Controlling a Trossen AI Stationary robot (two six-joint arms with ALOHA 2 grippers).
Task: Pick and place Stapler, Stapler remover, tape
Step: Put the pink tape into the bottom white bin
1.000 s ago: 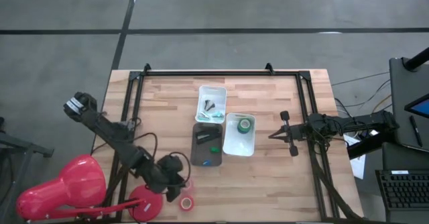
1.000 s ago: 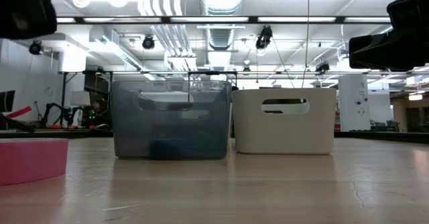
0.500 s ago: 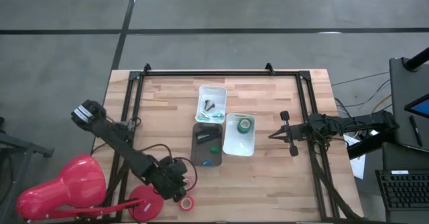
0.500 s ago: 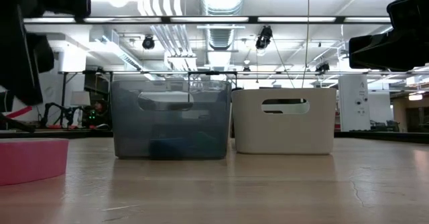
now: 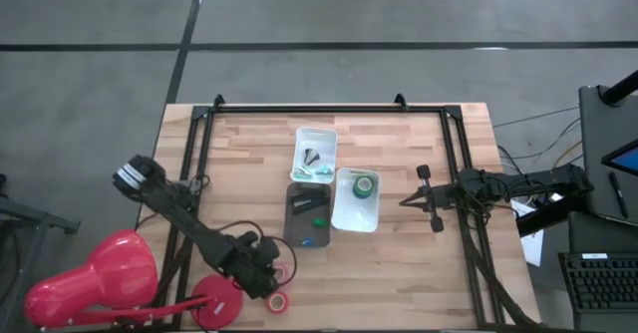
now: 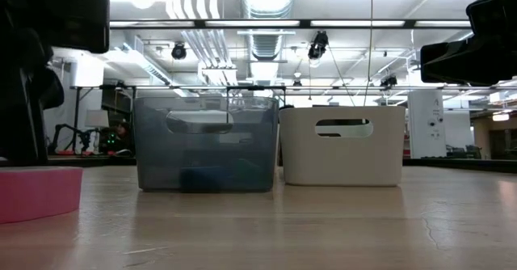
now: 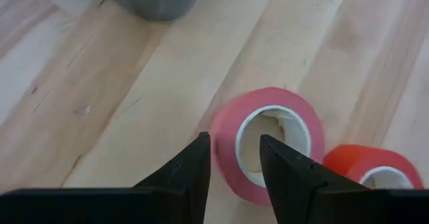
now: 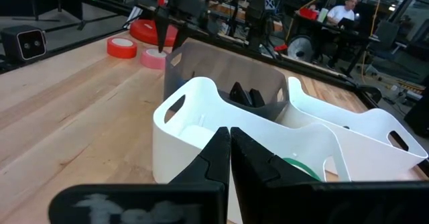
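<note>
A pink-red tape roll (image 7: 268,143) lies flat on the table near its near left corner, with a second red roll (image 7: 375,167) beside it. My left gripper (image 7: 232,143) is open and points down at the pink roll (image 5: 283,271). One finger (image 7: 201,160) stands outside the roll's wall and the other finger (image 7: 278,167) stands over its open centre. A green roll (image 5: 365,184) lies in the right white tray (image 5: 356,218), and a small blue piece (image 5: 309,240) and a dark stapler (image 5: 304,203) lie in the grey tray. My right gripper (image 5: 423,198) waits shut to the right of the trays. My left gripper comes at the pink roll from above, and the roll's far wall sits in the gap between the fingers. The roll lies flat on the table. I cannot tell whether the fingers touch it.
Three trays stand in the table's middle: a far white one (image 5: 299,139) with small dark tools, the grey one (image 5: 291,228) and the right white one. A big red object (image 5: 95,278) and a red disc (image 5: 214,303) sit off the near left corner. Bare wood lies to the right.
My left gripper has come down toward the pink roll and shifted a little to the right. In the low view it has dropped into the picture at the left. The rolls and my right arm have kept still.
</note>
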